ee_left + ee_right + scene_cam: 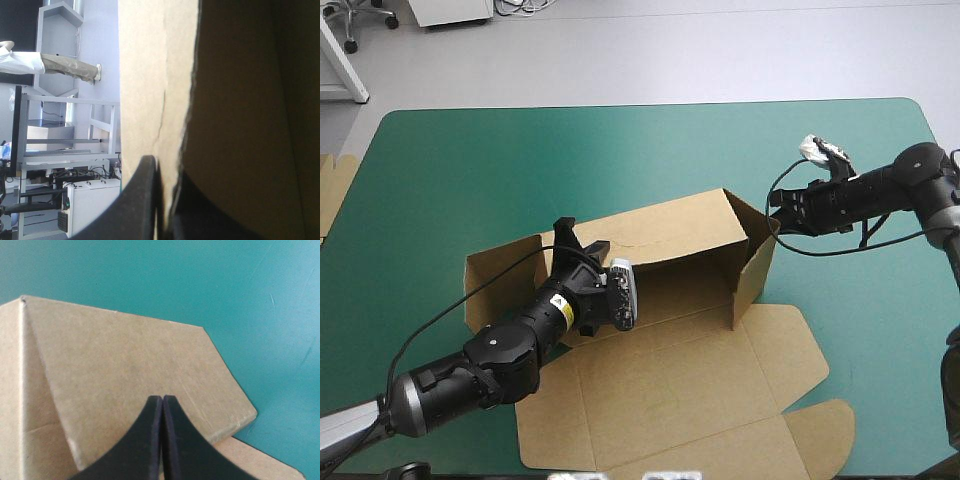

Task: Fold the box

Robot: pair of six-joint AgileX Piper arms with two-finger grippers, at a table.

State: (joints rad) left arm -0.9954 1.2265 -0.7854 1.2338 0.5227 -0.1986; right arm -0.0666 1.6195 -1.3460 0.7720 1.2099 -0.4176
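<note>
Pinches left end effector point(580, 240) nearly closed on the rear wall point(670, 230) of the box point(660, 385) amid the surface point(500, 160), rests right end effector point(775, 208), closed and empty, at its end wall point(750, 265); seems light, stiff board, best gripped by edges.

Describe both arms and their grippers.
The left arm and right arm are black, of rounded segments; the left bears a small yellow label and turns silver-grey at its base. The left gripper and right gripper have two straight black tapered fingers.

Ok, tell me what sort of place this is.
Likely a robotics lab bench: a table with a teal-green cover, a robot's left hand and right hand at a half-folded brown box, spare board at the table's left edge.
</note>
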